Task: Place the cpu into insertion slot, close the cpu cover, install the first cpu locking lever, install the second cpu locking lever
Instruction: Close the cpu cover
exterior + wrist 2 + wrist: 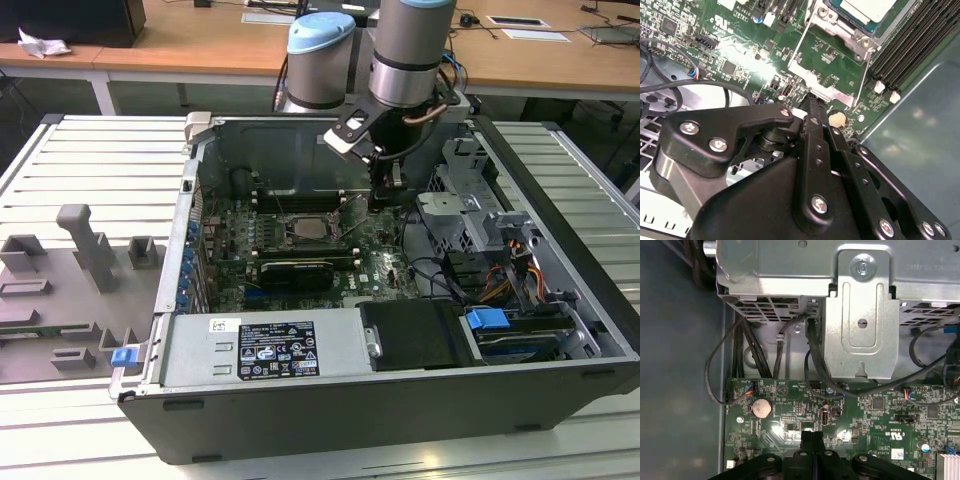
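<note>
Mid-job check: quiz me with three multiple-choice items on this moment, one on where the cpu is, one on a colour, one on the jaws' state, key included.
1. Where is the cpu? A) in the insertion slot B) between the jaws C) on the grey fixture outside the case
2. What colour is the circuit board? A) blue B) green C) red
3. How do the jaws stand? A) wide open B) shut together C) half open
Key: 1 A, its metal top sits framed in the slot in the second wrist view; 2 B, green around the coin cell; 3 B, both wrist views show them meeting.
</note>
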